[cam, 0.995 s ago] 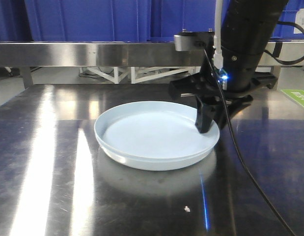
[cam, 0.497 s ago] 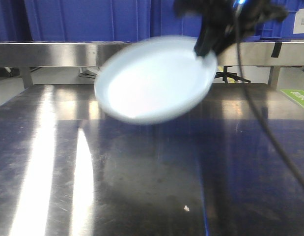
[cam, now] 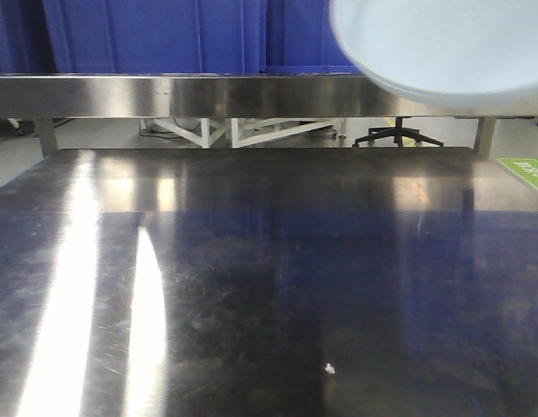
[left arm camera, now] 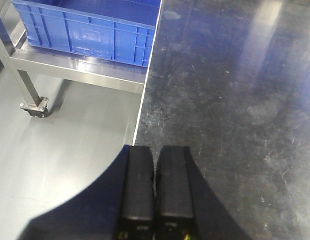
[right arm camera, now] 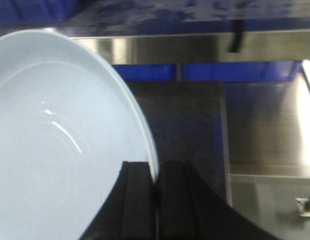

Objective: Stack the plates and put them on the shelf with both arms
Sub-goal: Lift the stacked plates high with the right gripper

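Front view: a scratched steel table [cam: 251,287] fills the frame, with bright streaks of glare on its left side and 1 tiny white speck [cam: 329,368] near the front edge. Behind it runs a steel shelf [cam: 164,85] with blue crates [cam: 147,35] on top. At the top right a pale blue-white plate [cam: 442,48], blurred, hangs in the air well above the table and in front of the shelf; the frame cuts off its upper part.

Left wrist view: at the far left a blue crate [left arm camera: 89,30] sits on a low steel rack [left arm camera: 69,67] with a caster wheel [left arm camera: 35,107], above a grey floor [left arm camera: 69,150]. The table lies to the right. At the bottom centre the left claw [left arm camera: 155,170] shows 2 black fingers pressed together with nothing between them, over the table's edge.

Right wrist view: the plate fills the left half, with faint rings on its face. At the bottom centre the right claw [right arm camera: 156,172] is narrow, clamped on the plate's right rim with 1 finger on each side
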Robot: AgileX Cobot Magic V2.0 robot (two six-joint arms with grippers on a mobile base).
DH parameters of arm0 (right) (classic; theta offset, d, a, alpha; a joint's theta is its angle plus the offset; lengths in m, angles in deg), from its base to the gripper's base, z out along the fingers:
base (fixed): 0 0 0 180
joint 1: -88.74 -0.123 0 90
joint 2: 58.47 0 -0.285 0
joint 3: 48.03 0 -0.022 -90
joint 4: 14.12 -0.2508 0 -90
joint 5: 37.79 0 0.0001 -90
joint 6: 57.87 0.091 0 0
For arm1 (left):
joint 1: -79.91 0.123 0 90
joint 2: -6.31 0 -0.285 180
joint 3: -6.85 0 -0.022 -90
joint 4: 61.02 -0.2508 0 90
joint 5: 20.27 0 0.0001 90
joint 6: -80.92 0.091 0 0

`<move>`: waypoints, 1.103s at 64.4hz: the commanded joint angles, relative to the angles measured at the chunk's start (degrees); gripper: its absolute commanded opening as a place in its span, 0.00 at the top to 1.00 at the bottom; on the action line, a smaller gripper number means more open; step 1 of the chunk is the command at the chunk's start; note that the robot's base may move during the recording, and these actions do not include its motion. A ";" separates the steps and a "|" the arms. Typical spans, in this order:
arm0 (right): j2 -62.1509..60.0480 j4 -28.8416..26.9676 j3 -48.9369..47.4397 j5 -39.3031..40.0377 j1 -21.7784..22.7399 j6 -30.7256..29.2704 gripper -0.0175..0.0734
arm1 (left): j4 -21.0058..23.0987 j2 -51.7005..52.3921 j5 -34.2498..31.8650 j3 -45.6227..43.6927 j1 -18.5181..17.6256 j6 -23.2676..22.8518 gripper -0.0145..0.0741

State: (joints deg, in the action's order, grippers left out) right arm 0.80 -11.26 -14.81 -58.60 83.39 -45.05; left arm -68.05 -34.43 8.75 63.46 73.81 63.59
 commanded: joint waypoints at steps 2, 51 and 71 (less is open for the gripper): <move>-8.92 0.34 4.89 5.87 3.68 -0.32 0.74 | -0.26 -0.14 -3.56 -1.64 -0.01 -0.57 0.73; -27.40 0.34 14.24 4.60 6.72 -0.32 0.74 | -0.26 -0.14 -3.56 -1.64 -0.01 -0.57 0.73; -27.40 0.34 14.24 4.60 6.72 -0.32 0.74 | -0.26 -0.14 -3.56 -1.64 -0.01 -0.57 0.73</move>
State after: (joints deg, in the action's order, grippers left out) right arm -26.64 -11.26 1.27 -59.65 89.74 -45.16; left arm -68.05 -34.43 8.75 63.46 73.81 63.59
